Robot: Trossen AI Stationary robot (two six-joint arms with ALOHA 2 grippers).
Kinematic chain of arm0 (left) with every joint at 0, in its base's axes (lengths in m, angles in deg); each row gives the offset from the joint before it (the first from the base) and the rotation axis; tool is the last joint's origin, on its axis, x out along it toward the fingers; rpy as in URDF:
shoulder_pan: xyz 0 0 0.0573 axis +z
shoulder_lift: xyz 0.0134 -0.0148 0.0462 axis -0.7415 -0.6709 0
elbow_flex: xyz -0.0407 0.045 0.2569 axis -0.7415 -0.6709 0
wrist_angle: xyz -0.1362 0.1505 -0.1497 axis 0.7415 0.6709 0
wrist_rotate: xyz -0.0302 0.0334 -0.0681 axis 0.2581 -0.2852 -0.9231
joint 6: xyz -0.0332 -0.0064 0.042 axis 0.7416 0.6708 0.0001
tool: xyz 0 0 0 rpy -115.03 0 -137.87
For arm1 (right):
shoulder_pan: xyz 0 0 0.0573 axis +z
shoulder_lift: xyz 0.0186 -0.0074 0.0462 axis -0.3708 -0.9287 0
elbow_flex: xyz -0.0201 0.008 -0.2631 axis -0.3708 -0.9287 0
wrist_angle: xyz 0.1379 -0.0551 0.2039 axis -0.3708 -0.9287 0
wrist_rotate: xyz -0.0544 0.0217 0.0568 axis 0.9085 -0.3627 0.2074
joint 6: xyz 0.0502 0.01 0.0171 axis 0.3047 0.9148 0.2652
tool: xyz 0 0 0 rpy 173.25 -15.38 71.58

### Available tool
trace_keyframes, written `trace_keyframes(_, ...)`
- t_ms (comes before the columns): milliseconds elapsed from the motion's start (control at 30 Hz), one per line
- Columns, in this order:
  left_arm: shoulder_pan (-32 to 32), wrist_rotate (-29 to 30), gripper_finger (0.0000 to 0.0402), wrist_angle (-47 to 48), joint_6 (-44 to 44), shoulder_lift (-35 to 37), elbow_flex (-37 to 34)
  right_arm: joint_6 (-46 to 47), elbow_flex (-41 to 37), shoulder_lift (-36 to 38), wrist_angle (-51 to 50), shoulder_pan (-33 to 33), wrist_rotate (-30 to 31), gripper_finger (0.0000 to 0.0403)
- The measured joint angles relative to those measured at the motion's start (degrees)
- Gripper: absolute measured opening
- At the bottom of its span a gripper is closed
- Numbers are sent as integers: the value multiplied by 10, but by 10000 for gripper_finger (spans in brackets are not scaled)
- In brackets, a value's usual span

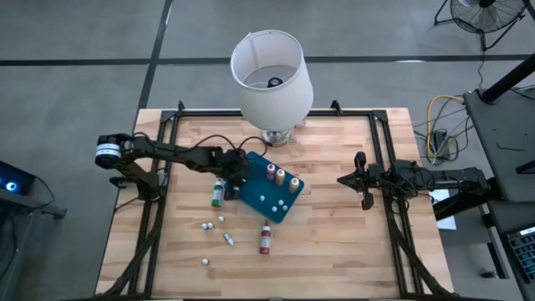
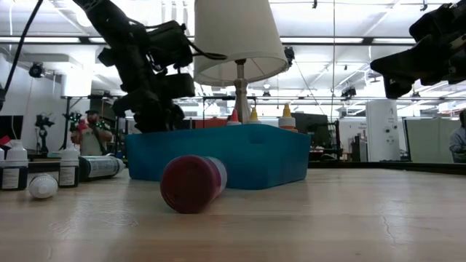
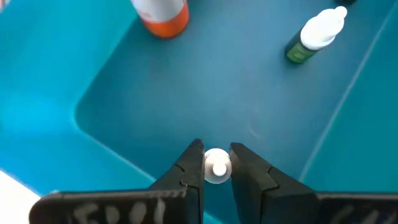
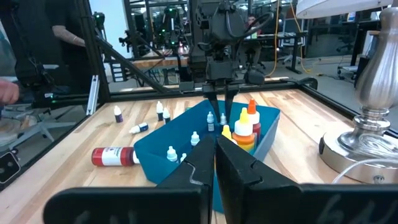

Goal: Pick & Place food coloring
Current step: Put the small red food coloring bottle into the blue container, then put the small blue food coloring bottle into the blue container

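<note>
A teal tray (image 1: 288, 209) lies mid-table. Red, yellow and orange food coloring bottles (image 1: 281, 176) stand upright along its far side, and small white-capped bottles (image 1: 272, 201) stand on its floor. A green bottle (image 1: 217, 194) lies on the wood beside the tray's left corner. My left gripper (image 3: 216, 149) reaches down into the tray's left end (image 4: 217, 111), shut on a small white-capped bottle (image 3: 217, 168). My right gripper (image 1: 361, 180) waits shut, level, near the table's right edge, holding nothing. My left gripper pinches the small bottle just below its white cap (image 3: 217, 175) between its two fingers (image 3: 194, 163). The fingers come from above, slanting steeply down. The bottle stands upright between them, cap up, inside the tray's walls; whether its bottom touches the tray floor I cannot tell.
A lamp with a white shade (image 1: 272, 71) stands on a metal base (image 4: 367, 143) at the table's far middle. A larger red bottle (image 1: 265, 238) lies on its side in front of the tray. Several tiny bottles (image 1: 221, 219) are scattered on the near left. Black rails (image 1: 380, 150) frame the table.
</note>
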Motion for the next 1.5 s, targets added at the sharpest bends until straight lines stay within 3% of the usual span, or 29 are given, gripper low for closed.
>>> trace_keyframes(600,0,-16,32,-15,19,0,-7,0,0,0,0,0,0,8)
trace_keyframes(1000,0,-19,103,-16,38,0,-7,0,0,0,0,0,0,8)
trace_keyframes(1500,0,-17,108,72,34,30,38,0,0,0,0,0,0,8)
